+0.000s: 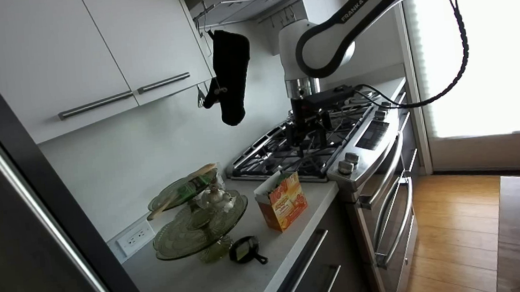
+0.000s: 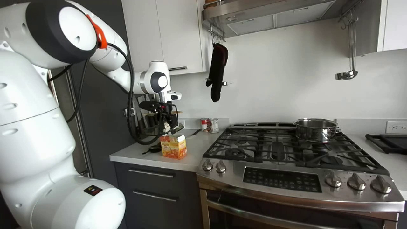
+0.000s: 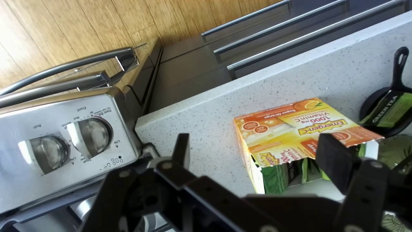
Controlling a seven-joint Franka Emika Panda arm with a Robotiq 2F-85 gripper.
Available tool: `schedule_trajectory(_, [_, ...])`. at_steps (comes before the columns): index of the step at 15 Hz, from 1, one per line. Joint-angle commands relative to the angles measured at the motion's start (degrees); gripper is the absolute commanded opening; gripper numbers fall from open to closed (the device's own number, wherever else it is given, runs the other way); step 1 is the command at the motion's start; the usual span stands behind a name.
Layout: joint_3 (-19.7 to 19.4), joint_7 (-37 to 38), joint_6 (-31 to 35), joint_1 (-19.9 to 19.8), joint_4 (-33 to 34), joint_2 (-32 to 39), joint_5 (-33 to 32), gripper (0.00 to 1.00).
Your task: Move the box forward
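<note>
The box (image 1: 288, 204) is an orange-red and yellow carton standing upright on the counter beside the stove, in both exterior views (image 2: 173, 149). Its torn top is open, with green packets inside. In the wrist view the box (image 3: 289, 129) lies right of centre, its printed face visible; the right finger covers part of it. My gripper (image 1: 313, 147) is open, with nothing between its fingers. It hangs above the counter and stove edge, higher than the box and apart from it. In the wrist view the fingers (image 3: 256, 145) are wide apart.
A tiered green glass stand (image 1: 201, 228) and a small black pan (image 1: 244, 250) are beside the box. The stove (image 2: 279, 149) with a steel pot (image 2: 314, 131) adjoins the counter. Two cans (image 2: 210, 125) stand near the wall. A black mitt (image 1: 232, 75) hangs above.
</note>
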Motion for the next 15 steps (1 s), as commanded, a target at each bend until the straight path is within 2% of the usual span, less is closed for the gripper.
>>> schedule_trajectory(1, [-0.1, 2.2, 2.4, 0.0, 1.9, 3.8, -1.9, 1.00])
schedule_trajectory(6, [-0.6, 2.4, 6.1, 0.6, 4.2, 8.4, -3.1, 1.00])
schedule_trajectory(14, [-1.3, 6.6, 6.8, 1.9, 9.1, 13.8, -5.9, 1.00])
schedule_trajectory(15, [-1.5, 7.1, 6.6, 2.0, 9.8, 14.5, -6.7, 0.97])
